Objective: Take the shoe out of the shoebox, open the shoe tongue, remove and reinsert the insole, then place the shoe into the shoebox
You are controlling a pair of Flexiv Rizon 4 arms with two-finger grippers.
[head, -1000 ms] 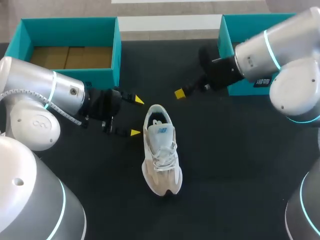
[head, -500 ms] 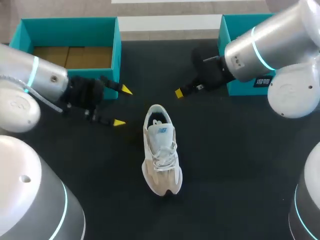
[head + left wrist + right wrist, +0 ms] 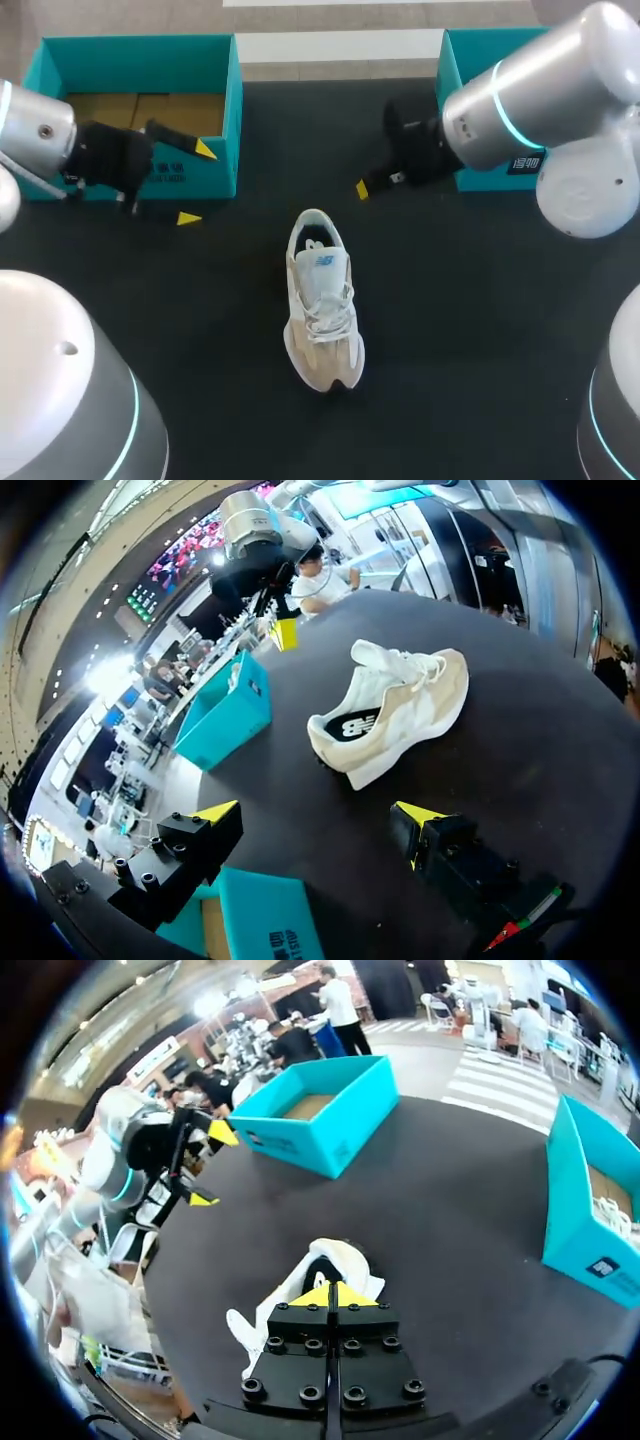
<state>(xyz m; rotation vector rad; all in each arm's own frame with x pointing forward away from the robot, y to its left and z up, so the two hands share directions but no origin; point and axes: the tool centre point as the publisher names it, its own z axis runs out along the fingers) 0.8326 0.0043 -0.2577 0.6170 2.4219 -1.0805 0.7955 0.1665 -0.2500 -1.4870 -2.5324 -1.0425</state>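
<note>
— Where is the shoe [image 3: 322, 305]?
— Upright on the table [image 3: 480, 300]. Left gripper [image 3: 196, 184], well to the shoe's left: fingers apart, empty. Right gripper [image 3: 362, 189], near its heel: fingers together, empty.
— Handling?
— Likely light and soft-sided; grasp the firmer heel collar.

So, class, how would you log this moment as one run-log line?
shoe: upright on table, untouched | left hand: open, empty | right hand: shut, empty

Dark print on the shoebox [image 3: 170, 172] front, none legible.
</note>
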